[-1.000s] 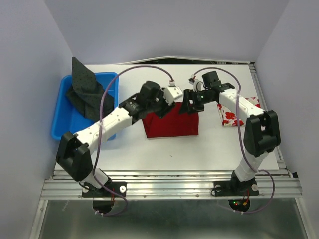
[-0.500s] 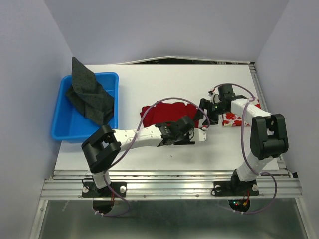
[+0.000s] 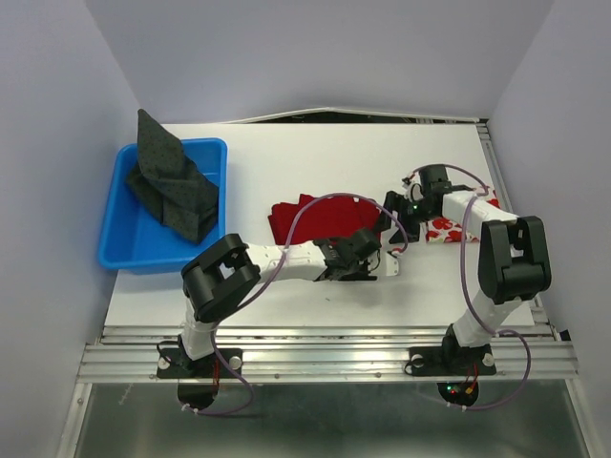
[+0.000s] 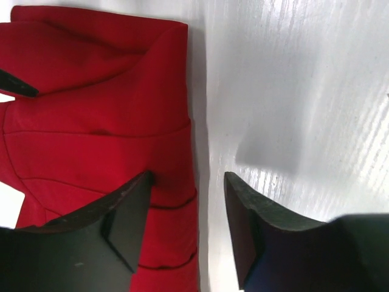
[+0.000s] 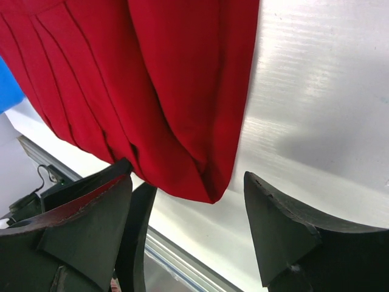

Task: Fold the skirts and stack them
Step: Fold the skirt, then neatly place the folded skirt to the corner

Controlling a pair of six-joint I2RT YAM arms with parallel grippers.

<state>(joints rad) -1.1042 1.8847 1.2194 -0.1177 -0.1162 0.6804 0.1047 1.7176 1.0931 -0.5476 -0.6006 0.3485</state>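
The deep-red pleated skirt (image 3: 320, 218) lies folded on the white table, mid-view. My left gripper (image 3: 370, 261) is low at its near right corner. In the left wrist view the gripper (image 4: 188, 182) is open, straddling the skirt's right edge (image 4: 121, 121), one finger on cloth and one on bare table. My right gripper (image 3: 394, 221) is at the skirt's right side; in the right wrist view it (image 5: 187, 179) is open around a folded corner of the red skirt (image 5: 152, 91). The white red-flowered skirt (image 3: 447, 227) lies folded at the right. The dark grey skirt (image 3: 172, 186) sits in the bin.
A blue plastic bin (image 3: 119, 224) stands at the table's left side. The table's metal rail (image 3: 334, 339) runs along the near edge. Grey walls close in the left, right and back. My two arms converge near the skirt's right edge.
One second ago both grippers were at the far edge of the flat red skirt. They have come down toward its near right side and now stand open around it.
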